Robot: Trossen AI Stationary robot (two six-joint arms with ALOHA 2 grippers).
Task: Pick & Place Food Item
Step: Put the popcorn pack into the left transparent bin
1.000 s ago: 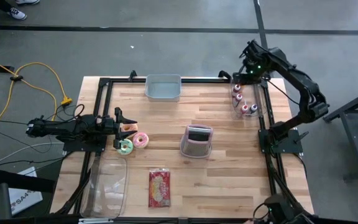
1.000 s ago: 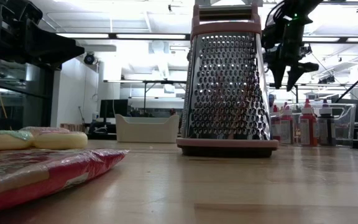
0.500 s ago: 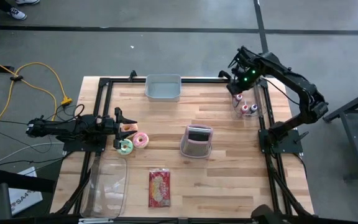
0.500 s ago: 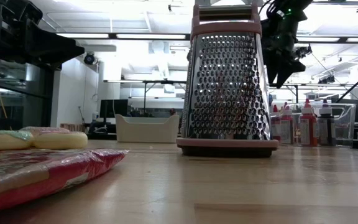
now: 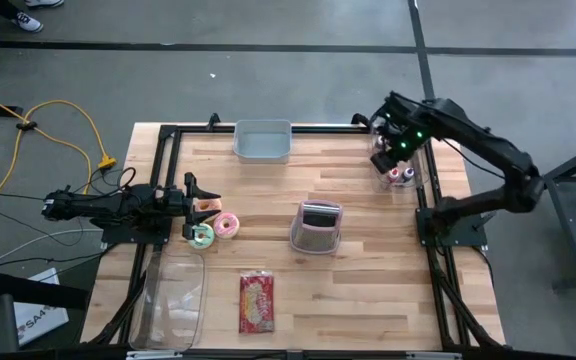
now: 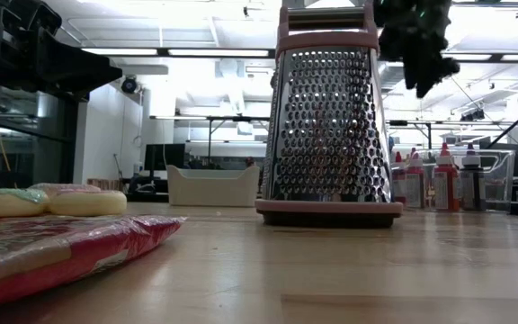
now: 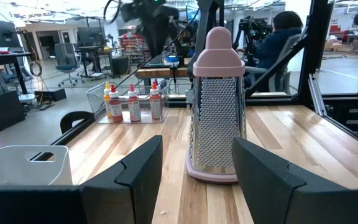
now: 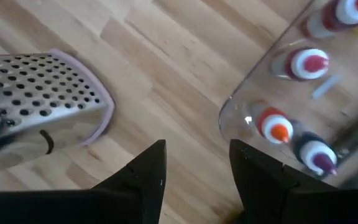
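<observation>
Food items in play: three doughnuts on the table's left side, at 9 o'clock from centre in the high view. Pink-iced doughnut (image 5: 227, 225) and green-iced doughnut (image 5: 202, 235) lie side by side, apparently touching, just ahead of the left gripper (image 5: 190, 190). A flat red snack packet (image 5: 256, 302) lies at 6 o'clock.

Handling estimate: the doughnuts look light and soft, with icing that would likely smear or stick to the fingers. Best hold is probably across the ring's outer edge, pinching lightly, not pressing down on the iced top. The packet would be light and crinkly, probably slippery; take it by an edge.

Left gripper: parked at the table's left edge, jaws part open, nothing between them. Its wrist view looks across the table at the grater (image 7: 215, 106).

Right gripper (image 5: 393, 140): up in the air at 1 o'clock, over the clear tub (image 5: 411, 180) of squeeze bottles (image 5: 395, 175). Fingers (image 8: 143, 180) part-spread, with bare wood showing through the gap; holding and touching nothing.

Other items: grater stands upright near centre; grey bin (image 5: 263, 141) at 12 o'clock; clear tray (image 5: 173, 300) at 7 o'clock.

Neither doughnut nor packet has been picked up yet.
</observation>
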